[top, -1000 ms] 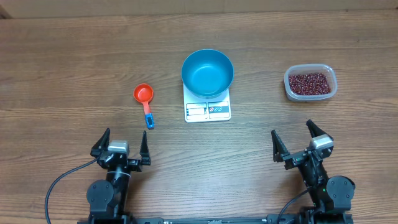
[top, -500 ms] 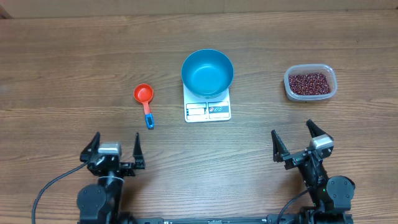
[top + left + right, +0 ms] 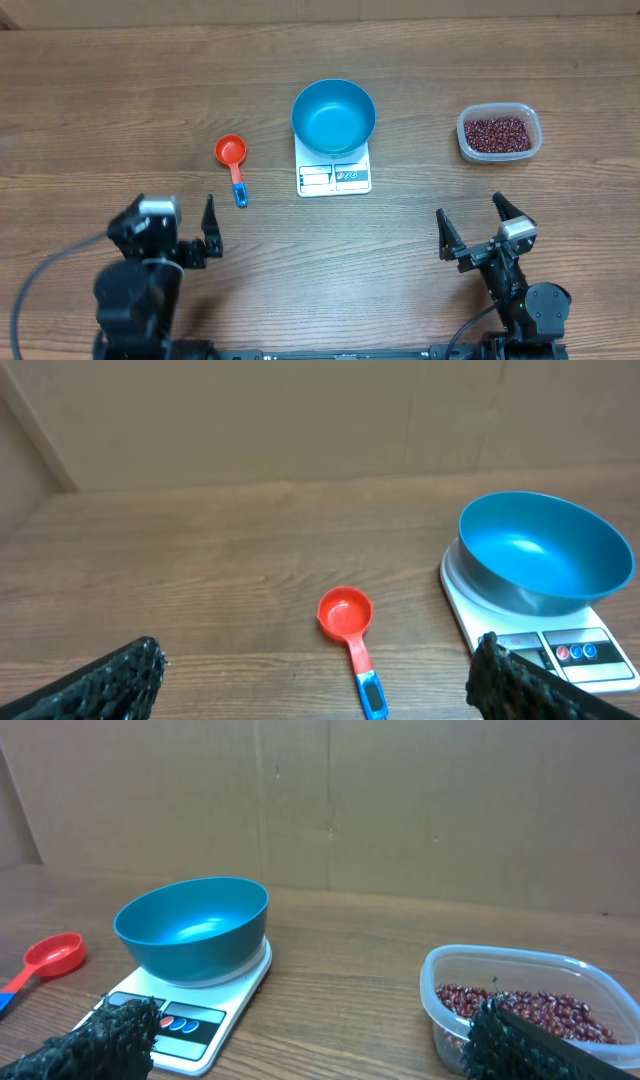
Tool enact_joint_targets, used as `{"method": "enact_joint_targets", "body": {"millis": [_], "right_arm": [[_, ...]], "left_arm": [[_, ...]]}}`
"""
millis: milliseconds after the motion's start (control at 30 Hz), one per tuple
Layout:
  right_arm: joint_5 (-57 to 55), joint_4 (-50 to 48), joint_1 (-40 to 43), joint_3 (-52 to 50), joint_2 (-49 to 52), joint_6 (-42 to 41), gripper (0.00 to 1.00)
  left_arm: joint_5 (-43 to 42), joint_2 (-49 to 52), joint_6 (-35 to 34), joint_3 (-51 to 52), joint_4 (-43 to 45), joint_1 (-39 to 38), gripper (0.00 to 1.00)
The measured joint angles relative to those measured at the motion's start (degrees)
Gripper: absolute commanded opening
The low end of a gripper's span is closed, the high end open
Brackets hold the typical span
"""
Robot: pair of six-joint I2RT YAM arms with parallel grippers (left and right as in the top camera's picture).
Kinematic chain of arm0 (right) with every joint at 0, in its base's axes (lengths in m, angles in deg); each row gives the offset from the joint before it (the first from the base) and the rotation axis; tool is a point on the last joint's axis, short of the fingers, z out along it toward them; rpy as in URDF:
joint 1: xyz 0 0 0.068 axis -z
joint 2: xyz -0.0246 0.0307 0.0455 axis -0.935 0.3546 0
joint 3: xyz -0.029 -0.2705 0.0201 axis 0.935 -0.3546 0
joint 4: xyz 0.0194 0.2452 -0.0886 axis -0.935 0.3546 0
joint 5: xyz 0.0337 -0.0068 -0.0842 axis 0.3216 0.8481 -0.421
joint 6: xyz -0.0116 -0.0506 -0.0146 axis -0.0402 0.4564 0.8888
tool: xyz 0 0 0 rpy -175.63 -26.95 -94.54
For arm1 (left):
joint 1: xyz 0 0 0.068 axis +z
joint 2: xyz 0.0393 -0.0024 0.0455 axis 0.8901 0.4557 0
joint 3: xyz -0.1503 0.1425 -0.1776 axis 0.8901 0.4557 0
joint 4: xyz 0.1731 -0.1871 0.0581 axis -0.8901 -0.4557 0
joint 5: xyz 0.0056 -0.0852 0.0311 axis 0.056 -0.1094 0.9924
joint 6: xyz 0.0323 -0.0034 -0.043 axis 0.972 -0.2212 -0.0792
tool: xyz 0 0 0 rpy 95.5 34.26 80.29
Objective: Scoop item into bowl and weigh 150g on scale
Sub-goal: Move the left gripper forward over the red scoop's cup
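The bright-blue bowl [image 3: 333,116] stands on the white scale [image 3: 334,178] at mid-table, and nothing shows inside it. Dark red beans [image 3: 496,132] lie in a clear plastic tub [image 3: 465,145] to the right. A red scoop [image 3: 232,153] with a blue handle tip lies left of the scale. My left gripper [image 3: 163,218] is open, short of the scoop and to its left. In the left wrist view the scoop [image 3: 345,612] lies ahead between the left gripper's [image 3: 318,675] spread fingers. My right gripper [image 3: 470,210] is open near the front edge, short of the tub [image 3: 520,962].
Brown cardboard walls close off the far side of the wooden table [image 3: 120,90]. In the right wrist view the bowl [image 3: 192,925] and scale [image 3: 215,1010] sit left of the beans [image 3: 530,1008].
The left arm has swung leftward and risen toward the camera, gripper still open. The right arm, bowl, scoop and tub have not moved.
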Motion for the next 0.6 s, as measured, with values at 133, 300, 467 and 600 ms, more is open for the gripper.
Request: {"method": "enact_joint_targets", "body": {"millis": [133,300,467,600], "right_arm": [[0.00,0.02,0.00,0.00,0.00,-0.02,1.00],[-0.02,0.04,0.00,0.00,0.00,-0.02,1.00],[0.00,0.02,0.00,0.00,0.00,0.02,1.00],[0.00,0.00,0.00,0.00,0.00,-0.02,1.00]], "left_arm": [[0.17,11.72,0.00,-12.00,-7.28,0.00,1.00],[0.17,26.21,-0.42,-27.39,-18.25,0.00,1.00],[0.17,40.11,-1.16,-42.01,-28.74,0.00,1.00],[0.07,49.99,-1.51,-51.65,-34.34,0.00,1.00]]}}
